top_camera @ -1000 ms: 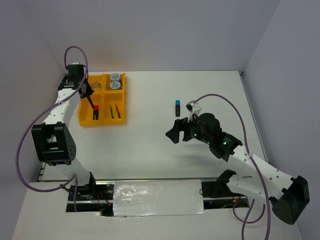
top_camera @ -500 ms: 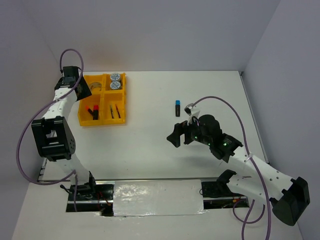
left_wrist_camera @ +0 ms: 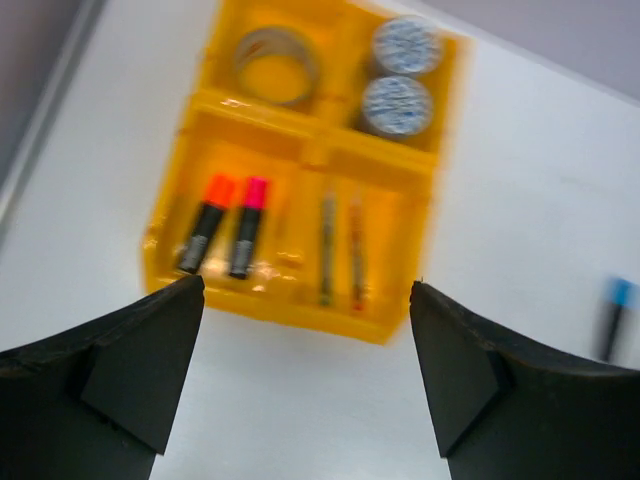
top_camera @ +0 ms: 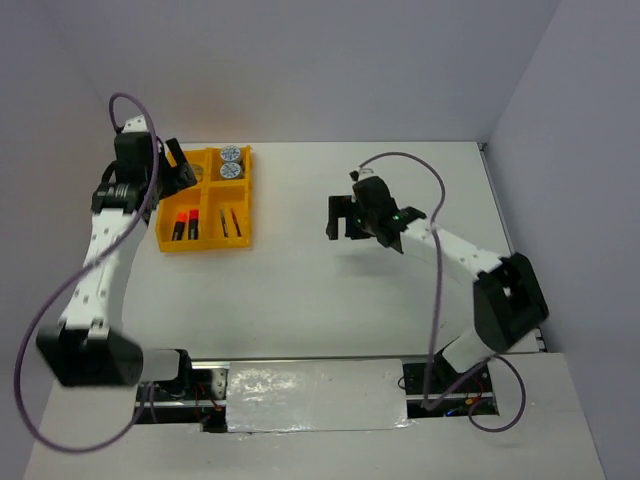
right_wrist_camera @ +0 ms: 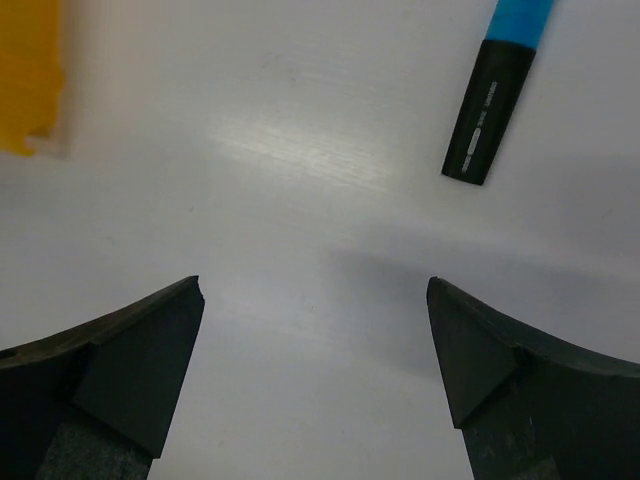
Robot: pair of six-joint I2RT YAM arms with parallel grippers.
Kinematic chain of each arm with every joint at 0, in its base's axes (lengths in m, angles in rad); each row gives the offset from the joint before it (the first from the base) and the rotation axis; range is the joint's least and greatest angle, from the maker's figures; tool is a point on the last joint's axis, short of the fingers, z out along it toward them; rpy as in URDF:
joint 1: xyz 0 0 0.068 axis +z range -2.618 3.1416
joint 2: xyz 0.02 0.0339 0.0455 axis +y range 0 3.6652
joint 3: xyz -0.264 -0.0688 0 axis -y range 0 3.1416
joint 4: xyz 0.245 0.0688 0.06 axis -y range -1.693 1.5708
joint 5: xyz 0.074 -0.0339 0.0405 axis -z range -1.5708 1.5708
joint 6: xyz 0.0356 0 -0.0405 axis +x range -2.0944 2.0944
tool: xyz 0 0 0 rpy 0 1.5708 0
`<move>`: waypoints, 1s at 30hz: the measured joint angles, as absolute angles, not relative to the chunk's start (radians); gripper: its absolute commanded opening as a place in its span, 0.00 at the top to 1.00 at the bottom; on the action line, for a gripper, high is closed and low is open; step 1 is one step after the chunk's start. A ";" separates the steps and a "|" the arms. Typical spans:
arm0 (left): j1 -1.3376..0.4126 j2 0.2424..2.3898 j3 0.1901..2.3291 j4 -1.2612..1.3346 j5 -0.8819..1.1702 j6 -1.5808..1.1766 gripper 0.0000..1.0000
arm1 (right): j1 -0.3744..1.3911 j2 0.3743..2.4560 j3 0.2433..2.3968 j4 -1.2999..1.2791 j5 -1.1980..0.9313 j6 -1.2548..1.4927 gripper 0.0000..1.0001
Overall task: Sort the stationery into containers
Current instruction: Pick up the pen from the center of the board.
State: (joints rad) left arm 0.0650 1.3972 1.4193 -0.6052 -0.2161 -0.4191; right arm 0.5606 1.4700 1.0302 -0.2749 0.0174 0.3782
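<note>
Hovering wide open and empty over the table, the right gripper has the blue-capped highlighter lying just ahead, off toward its right-hand finger, long axis pointing away, cap farthest. The left gripper, likewise open and empty, hangs above the yellow tray, well apart; the right arm is nearer.

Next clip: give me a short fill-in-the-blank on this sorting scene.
The yellow tray has ___ compartments. Beside the orange-capped highlighter lies one capped ___. The blue-capped highlighter lies on the ___, outside the tray. The right gripper is ___.
Missing: four; pink; table; open.
</note>
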 measured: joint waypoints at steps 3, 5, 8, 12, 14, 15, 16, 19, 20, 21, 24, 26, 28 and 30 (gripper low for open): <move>-0.010 1.046 1.215 -0.506 -0.105 -0.422 0.01 | 0.533 1.677 1.169 -0.286 0.075 0.387 0.02; -0.017 0.796 1.032 -0.482 -0.023 -0.427 0.01 | 0.512 1.795 1.238 -0.305 0.112 0.390 0.04; -0.018 0.539 0.839 -0.482 0.073 -0.434 0.01 | 0.482 1.932 1.327 -0.353 0.171 0.387 0.05; -0.029 0.517 0.752 -0.516 0.150 -0.441 0.01 | 0.448 2.018 1.390 -0.394 0.217 0.373 0.08; -0.036 0.545 0.746 -0.519 0.177 -0.441 0.01 | 0.433 2.031 1.413 -0.421 0.220 0.361 0.17; -0.038 0.557 0.746 -0.517 0.189 -0.442 0.01 | 0.426 2.038 1.428 -0.427 0.218 0.355 0.21; -0.038 0.565 0.746 -0.514 0.198 -0.443 0.01 | 0.421 2.049 1.451 -0.438 0.213 0.349 0.29; -0.038 0.579 0.746 -0.509 0.218 -0.444 0.01 | 0.409 2.096 1.517 -0.454 0.202 0.330 0.42; -0.038 0.580 0.745 -0.508 0.219 -0.445 0.01 | 0.408 2.109 1.530 -0.459 0.200 0.324 0.45; -0.038 0.577 0.743 -0.506 0.221 -0.445 0.01 | 0.408 2.122 1.541 -0.462 0.202 0.319 0.48; -0.042 0.558 0.728 -0.498 0.226 -0.448 0.01 | 0.407 2.135 1.562 -0.475 0.196 0.308 0.52; -0.049 0.550 0.723 -0.498 0.226 -0.449 0.01 | 0.403 2.135 1.563 -0.478 0.186 0.297 0.62; -0.059 0.548 0.723 -0.493 0.226 -0.450 0.01 | 0.399 2.135 1.563 -0.477 0.173 0.290 0.96; -0.067 0.556 0.723 -0.493 0.225 -0.458 0.01 | 0.396 2.134 1.560 -0.473 0.163 0.290 1.00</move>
